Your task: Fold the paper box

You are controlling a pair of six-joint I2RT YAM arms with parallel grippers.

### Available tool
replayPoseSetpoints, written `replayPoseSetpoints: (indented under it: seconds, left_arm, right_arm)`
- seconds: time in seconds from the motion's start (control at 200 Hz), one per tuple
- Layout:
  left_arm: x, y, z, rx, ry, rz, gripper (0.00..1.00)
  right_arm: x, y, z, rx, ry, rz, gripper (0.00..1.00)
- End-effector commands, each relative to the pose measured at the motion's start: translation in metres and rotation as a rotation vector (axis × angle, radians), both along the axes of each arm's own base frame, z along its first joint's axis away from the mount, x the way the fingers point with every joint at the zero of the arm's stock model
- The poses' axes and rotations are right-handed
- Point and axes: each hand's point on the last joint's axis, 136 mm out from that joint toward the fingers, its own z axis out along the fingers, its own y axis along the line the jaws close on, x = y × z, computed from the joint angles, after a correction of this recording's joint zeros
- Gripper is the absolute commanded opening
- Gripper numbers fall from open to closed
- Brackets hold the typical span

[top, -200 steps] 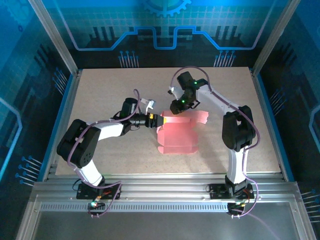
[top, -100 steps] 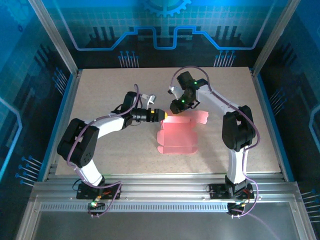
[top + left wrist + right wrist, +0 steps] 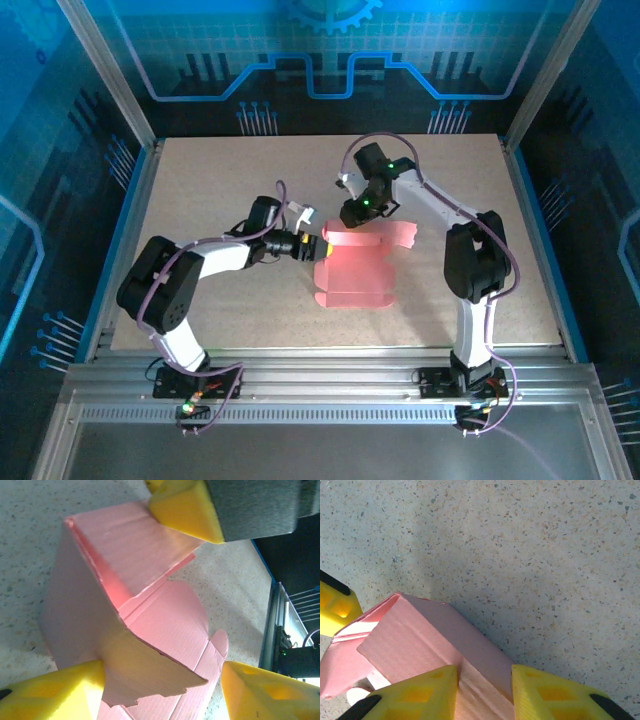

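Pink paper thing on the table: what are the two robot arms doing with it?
They are folding a paper box. The right gripper pinches a raised pink wall at its far edge. The left gripper, jaws open, sits at the box's left end with a flap between its fingers. The box is only half formed.

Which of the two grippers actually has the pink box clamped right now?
The right gripper: its fingers are closed on a raised wall of the paper box. The left gripper just straddles the box's end with jaws apart.
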Motion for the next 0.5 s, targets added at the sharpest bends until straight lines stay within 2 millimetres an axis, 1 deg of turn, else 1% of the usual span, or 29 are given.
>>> replayPoseSetpoints:
  seconds: [0.0, 0.075, 0.11, 0.16, 0.205, 0.29, 0.335, 0.495]
  left_arm:
    - [-0.012, -0.012, 0.014, -0.107, -0.123, -0.115, 0.67]
    - [-0.013, -0.016, 0.017, -0.165, -0.127, -0.125, 0.67]
    - [-0.012, -0.017, 0.017, -0.183, -0.127, -0.126, 0.64]
    - [-0.009, -0.017, 0.014, -0.182, -0.124, -0.106, 0.56]
    - [-0.006, -0.016, 0.01, -0.169, -0.126, -0.091, 0.54]
    - [-0.001, -0.013, 0.004, -0.121, -0.133, -0.07, 0.52]
    - [0.002, -0.01, -0.003, -0.07, -0.128, -0.057, 0.5]
    - [0.014, 0.004, -0.017, 0.08, -0.154, 0.002, 0.52]
  right_arm:
    - [-0.027, -0.009, -0.038, -0.104, 0.127, 0.009, 0.34]
    - [-0.028, -0.01, -0.039, -0.105, 0.128, 0.009, 0.34]
    - [-0.028, -0.009, -0.039, -0.104, 0.128, 0.01, 0.34]
    - [-0.028, -0.009, -0.039, -0.105, 0.129, 0.009, 0.34]
    - [-0.028, -0.01, -0.039, -0.107, 0.129, 0.01, 0.34]
    - [-0.029, -0.011, -0.039, -0.108, 0.129, 0.012, 0.34]
    - [-0.029, -0.011, -0.038, -0.109, 0.128, 0.012, 0.34]
    - [-0.029, -0.011, -0.039, -0.107, 0.128, 0.013, 0.34]
